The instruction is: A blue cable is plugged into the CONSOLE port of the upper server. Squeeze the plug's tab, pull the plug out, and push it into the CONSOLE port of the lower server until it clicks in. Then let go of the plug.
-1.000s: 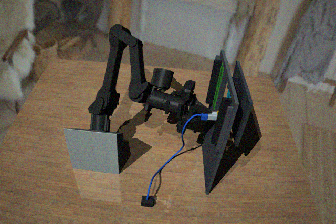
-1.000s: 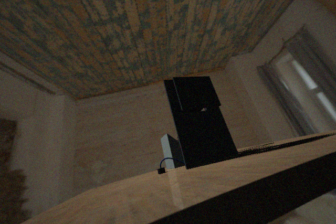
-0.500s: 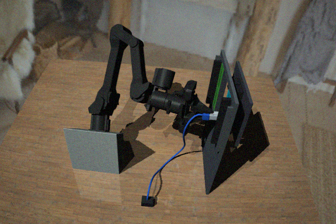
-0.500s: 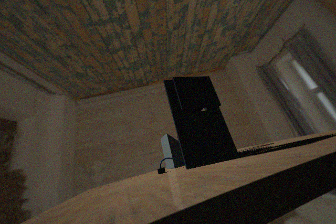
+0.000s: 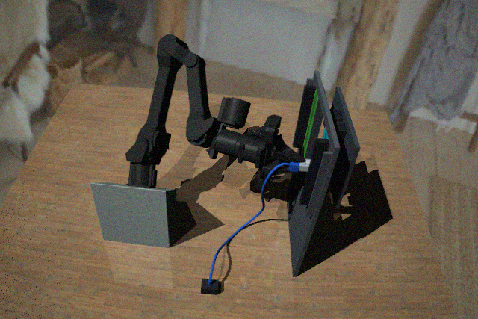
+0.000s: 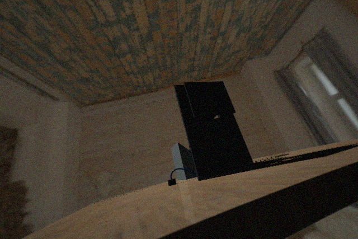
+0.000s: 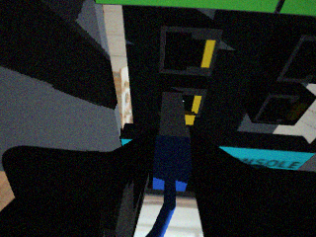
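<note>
Gripper: fingers pinched on the blue cable's plug, a narrow gap between them; the parallel-jaw gripper is at the front of the server rack, black against black in the top view.
Plug: RJ45-style plug, pale at the nose and blue at the rear in the top view; in the wrist view it lies between the two dark fingers, nose toward the ports; whether it is seated, I cannot tell.
Blue cable: cable leaves the plug's rear, bends down and runs in a loose S to a small black block on the wooden table.
Ports, wrist view only: framed socket with yellow strip above the plug's nose; a second yellow-marked socket partly behind the nose; more sockets to the right.
Labels: cyan strip with lettering ending "SOLE", readable in the wrist view alone; green strip in both wrist and top views.
Top view only: whole arm, folded high, reaching to the rack.
Exterior view: dark rear of the rack, upright; it hides gripper and plug; pale grey block shows beside it.
</note>
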Motion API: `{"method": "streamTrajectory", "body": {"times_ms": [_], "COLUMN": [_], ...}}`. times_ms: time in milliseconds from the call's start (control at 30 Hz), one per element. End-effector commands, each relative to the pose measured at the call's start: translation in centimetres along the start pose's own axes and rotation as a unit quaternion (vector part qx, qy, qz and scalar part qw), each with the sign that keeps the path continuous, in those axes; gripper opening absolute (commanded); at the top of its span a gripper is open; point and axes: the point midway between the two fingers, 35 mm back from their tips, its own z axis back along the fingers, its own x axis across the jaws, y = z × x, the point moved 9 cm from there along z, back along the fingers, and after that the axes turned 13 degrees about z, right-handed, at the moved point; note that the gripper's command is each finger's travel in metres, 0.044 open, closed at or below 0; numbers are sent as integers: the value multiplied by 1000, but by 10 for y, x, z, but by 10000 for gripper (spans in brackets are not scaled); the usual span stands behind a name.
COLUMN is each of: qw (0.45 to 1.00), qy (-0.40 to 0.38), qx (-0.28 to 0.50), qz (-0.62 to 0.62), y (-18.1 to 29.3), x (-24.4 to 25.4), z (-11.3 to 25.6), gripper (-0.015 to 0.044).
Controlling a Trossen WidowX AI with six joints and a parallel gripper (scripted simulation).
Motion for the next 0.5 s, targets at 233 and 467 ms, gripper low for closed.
{"method": "streamTrajectory", "body": {"times_ms": [233,467], "qw": [1000,1000], "qy": [4,4], "qx": [2,2], "qz": [-1,-1], "y": [-1,-2], "x": [-2,-2], "z": [-3,-4], "gripper": [0,0]}}
